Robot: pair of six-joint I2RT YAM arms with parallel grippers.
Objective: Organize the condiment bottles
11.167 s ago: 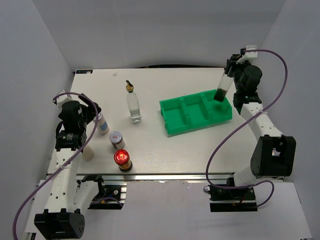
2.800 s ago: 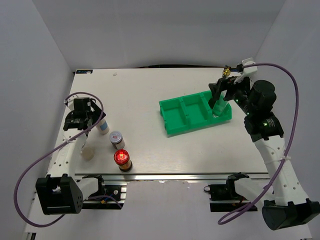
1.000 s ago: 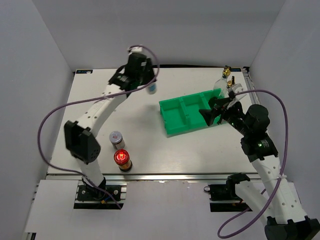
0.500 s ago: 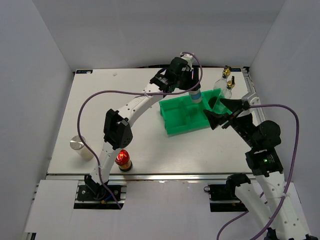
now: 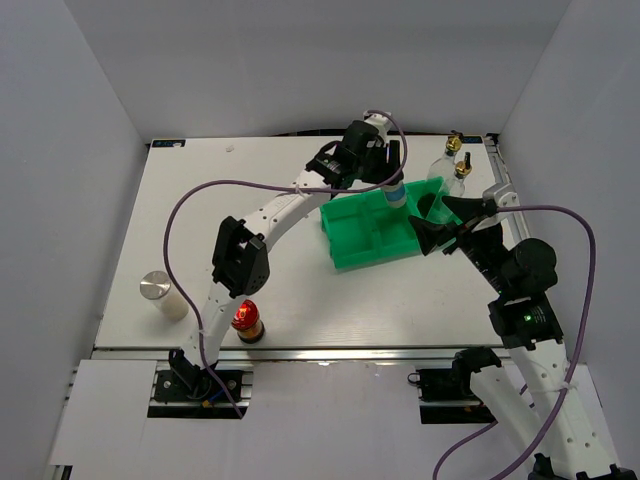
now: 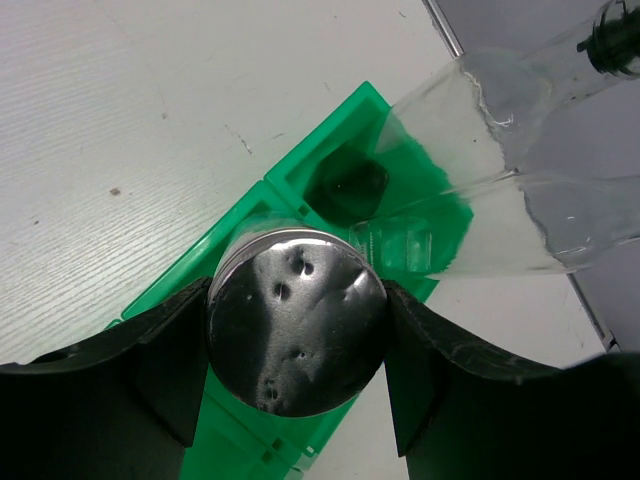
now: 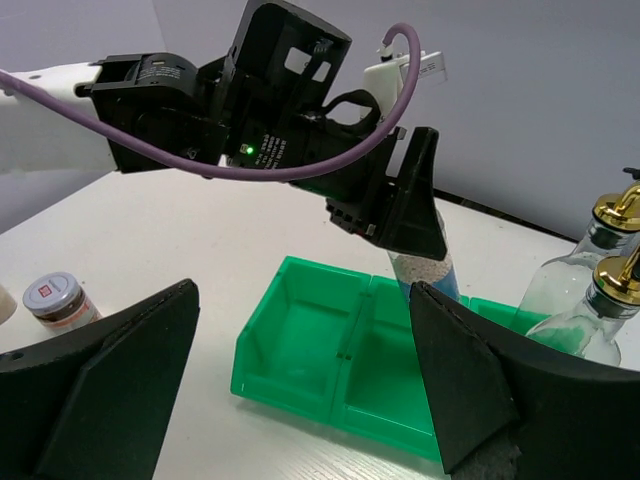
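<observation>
My left gripper (image 5: 388, 182) is shut on a silver-lidded shaker (image 6: 297, 320) with a blue label (image 7: 428, 268). It holds the shaker upright over the middle compartment of the green tray (image 5: 352, 242). The shaker's base is hidden. Two glass bottles with gold tops stand in the tray's right end compartment. One of them holds a dark liquid. My right gripper (image 5: 428, 224) hangs open in front of the tray's right end, holding nothing. Near the left arm's base stands a red-capped bottle (image 5: 245, 318).
Another silver-lidded shaker (image 5: 157, 293) stands near the table's left edge. A small jar with a red-marked lid (image 7: 55, 297) shows at the left of the right wrist view. The left arm stretches diagonally across the table's middle. The tray's left compartment (image 7: 300, 330) holds nothing.
The left arm swung right from the table's left side, carrying the shaker to the tray, then sank a little. The right gripper opened and moved toward the table's front.
</observation>
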